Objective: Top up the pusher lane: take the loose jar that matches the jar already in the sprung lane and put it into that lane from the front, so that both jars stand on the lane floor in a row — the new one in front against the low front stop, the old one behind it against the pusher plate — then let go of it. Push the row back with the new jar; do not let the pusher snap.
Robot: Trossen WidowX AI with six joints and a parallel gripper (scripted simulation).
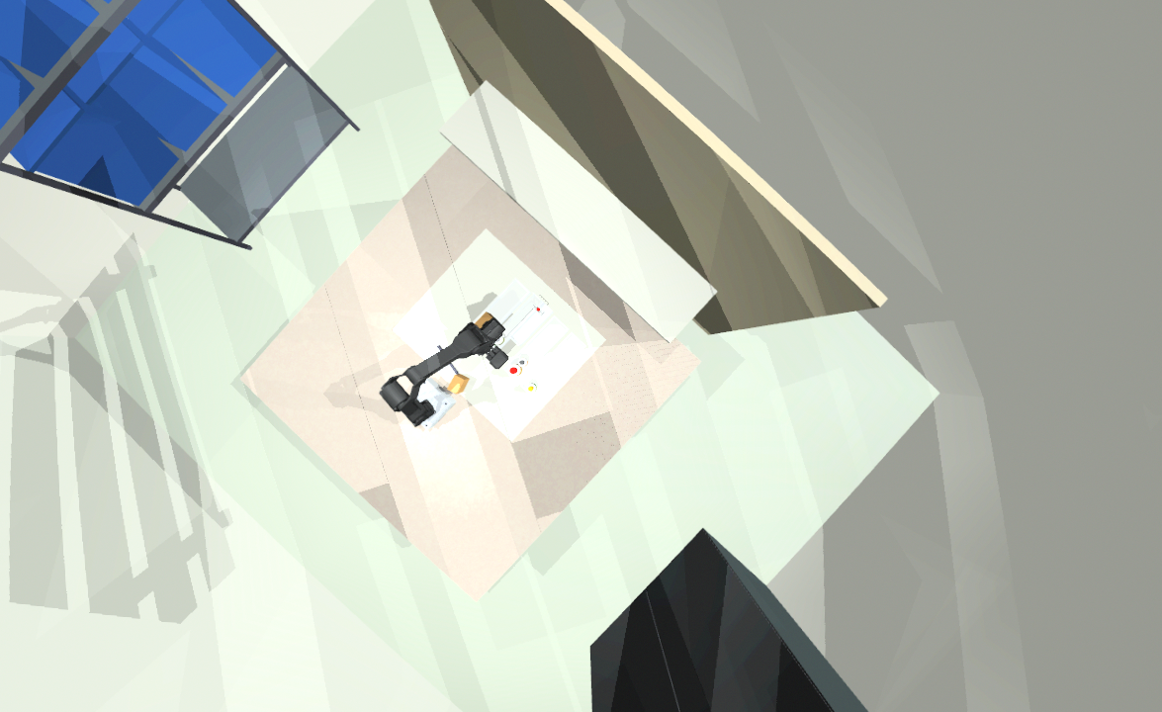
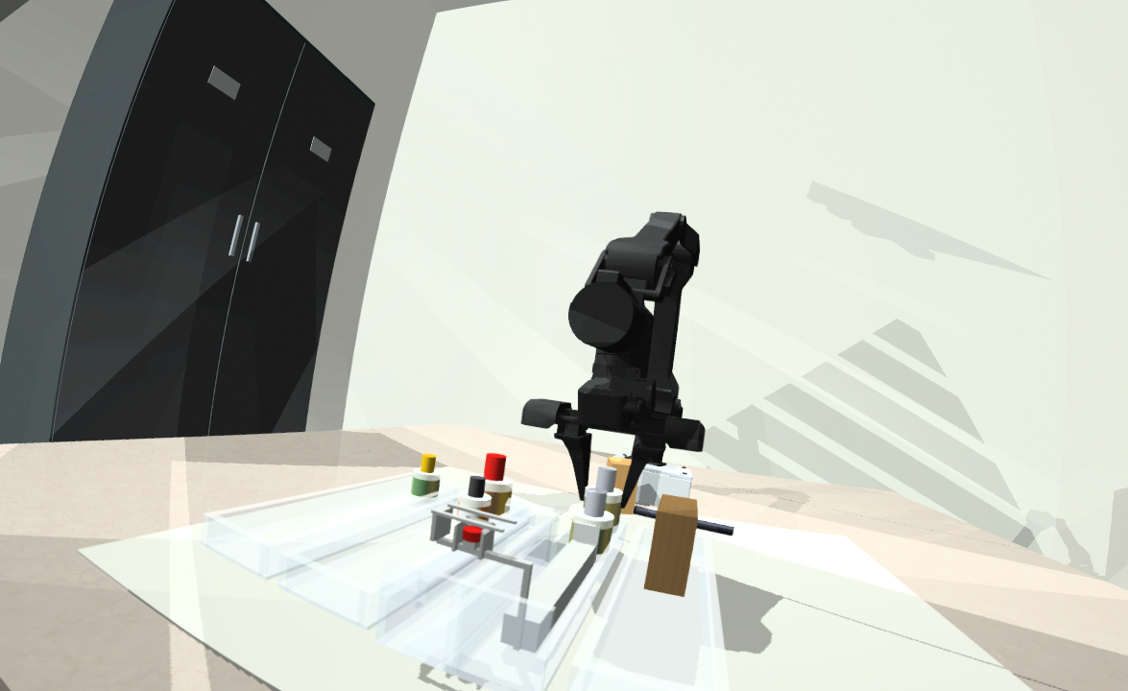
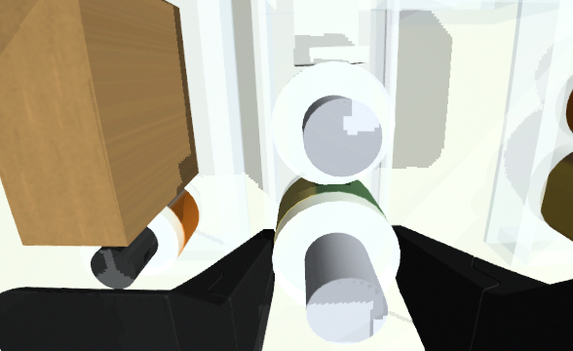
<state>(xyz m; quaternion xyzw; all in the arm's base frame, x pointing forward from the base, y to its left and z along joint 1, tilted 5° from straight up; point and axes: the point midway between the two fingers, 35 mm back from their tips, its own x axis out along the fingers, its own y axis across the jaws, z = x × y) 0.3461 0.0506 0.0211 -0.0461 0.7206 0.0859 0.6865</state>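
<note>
My gripper [image 2: 604,501] [image 3: 331,239] is shut on the grey-capped jar [image 2: 607,479] [image 3: 347,312], with a finger on each side below its white collar. The held jar is upright or nearly so, in line in front of a matching grey-capped jar [image 2: 595,501] [image 3: 342,141] in the clear sprung lane [image 3: 395,29]. The two are very close; whether they touch is unclear. Behind the lane jar is the grey pusher [image 2: 555,580] with its long bar. The low front stop and the held jar's base are hidden, so I cannot tell whether it stands on the lane floor.
A tall wooden block [image 2: 672,545] [image 3: 140,127] and a black-capped orange jar [image 3: 121,265] are left in the wrist view. Red-capped [image 2: 494,468], black-capped [image 2: 475,487] and yellow-capped [image 2: 427,464] jars stand across the other side. A wire frame with a red knob [image 2: 471,535] is near the pusher.
</note>
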